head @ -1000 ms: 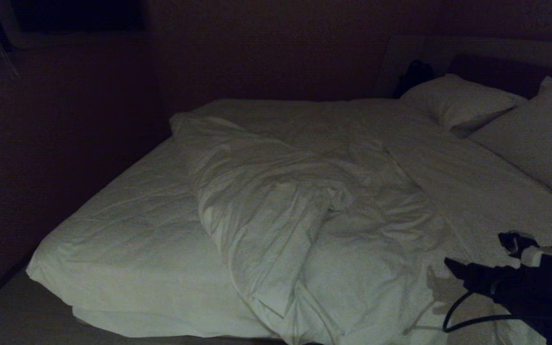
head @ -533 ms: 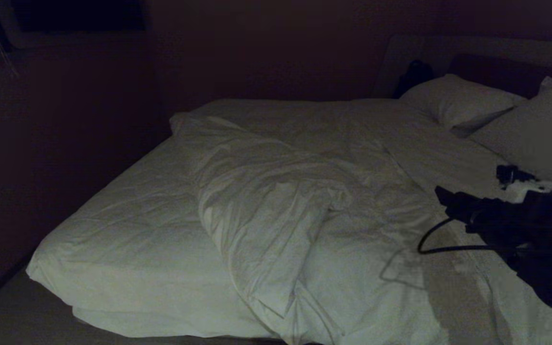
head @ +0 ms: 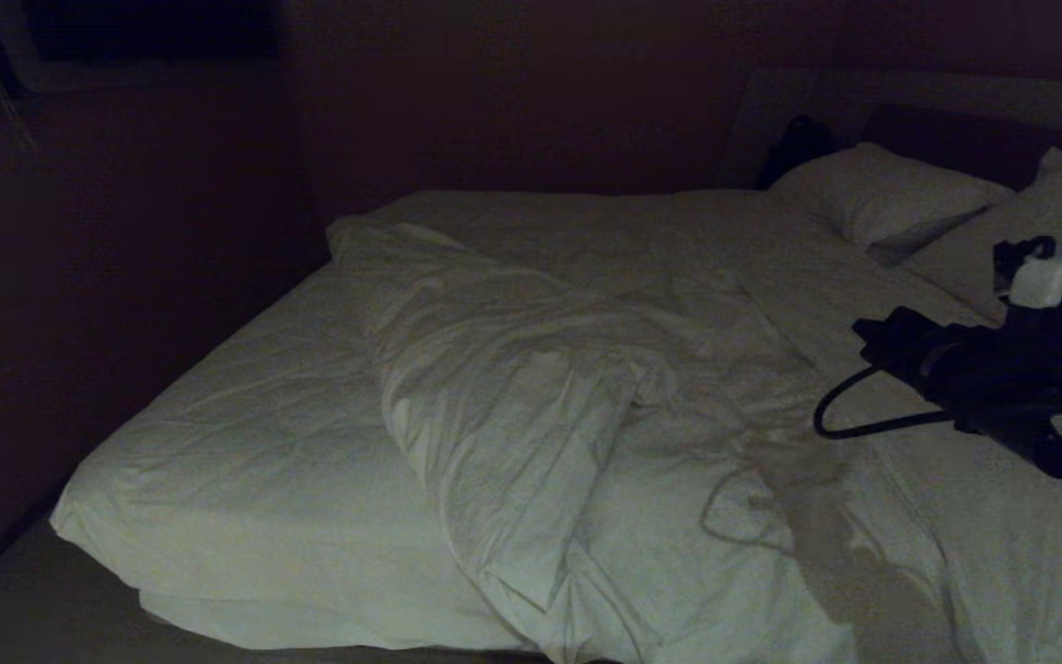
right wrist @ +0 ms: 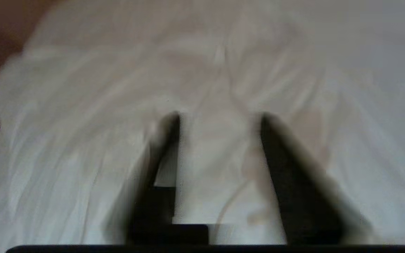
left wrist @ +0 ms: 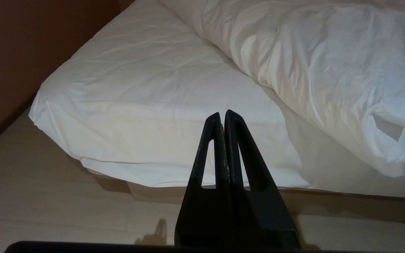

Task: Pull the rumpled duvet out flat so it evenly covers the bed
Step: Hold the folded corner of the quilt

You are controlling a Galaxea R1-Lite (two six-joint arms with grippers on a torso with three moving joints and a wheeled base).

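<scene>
The duvet [head: 531, 397] lies bunched in a creased ridge down the middle of the bed, leaving the quilted mattress [head: 254, 443] bare on the left. My right gripper [head: 872, 337] hangs in the air over the right side of the bed, near the pillows. In the right wrist view this gripper [right wrist: 220, 117] is open, with nothing between its fingers and the rumpled duvet [right wrist: 202, 70] below it. My left gripper [left wrist: 222, 114] is shut and empty, parked off the bed's near left corner [left wrist: 65, 116], with the duvet's edge [left wrist: 329, 70] off to one side.
Two white pillows [head: 872, 194] [head: 1047, 249] lie against the dark headboard [head: 955, 129]. A dark object [head: 798, 143] sits beside the head of the bed. A dark wall [head: 125, 231] runs close along the bed's left side. Pale floor [left wrist: 47, 196] lies before the foot.
My right arm has risen from low at the near right and swung up toward the pillows. The duvet and my left arm have not moved.
</scene>
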